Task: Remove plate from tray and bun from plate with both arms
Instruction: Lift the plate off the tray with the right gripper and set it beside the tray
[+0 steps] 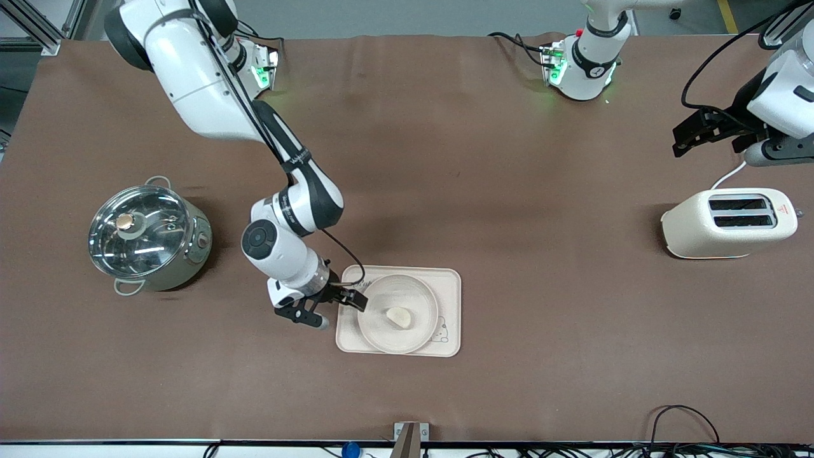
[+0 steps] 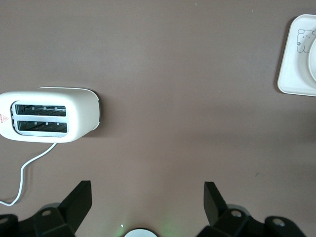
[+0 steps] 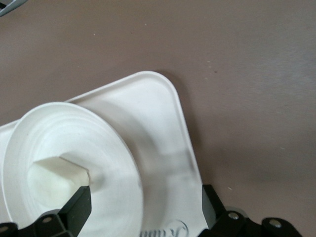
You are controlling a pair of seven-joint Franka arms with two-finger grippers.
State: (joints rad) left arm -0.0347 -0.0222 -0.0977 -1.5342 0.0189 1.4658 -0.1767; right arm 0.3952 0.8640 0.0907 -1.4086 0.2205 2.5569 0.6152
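The round cream plate (image 1: 407, 291) lies on the rectangular cream tray (image 1: 449, 283) near the front of the table. The small pale bun (image 1: 399, 317) rests on the plate. My right gripper (image 1: 346, 298) is open and empty, low over the tray's edge on the pot's side, by the plate's rim. In the right wrist view its jaws (image 3: 145, 207) stand wide apart over the plate (image 3: 74, 133) and tray (image 3: 158, 113), with the bun (image 3: 57, 180) beside one finger. My left gripper (image 1: 692, 135) is open and empty, waiting high over the table above the toaster; it also shows in the left wrist view (image 2: 148, 202).
A steel pot with a glass lid (image 1: 147, 236) stands toward the right arm's end. A cream toaster (image 1: 731, 222) with a white cord stands toward the left arm's end, also in the left wrist view (image 2: 49, 116). The tray's corner (image 2: 294, 64) shows there too.
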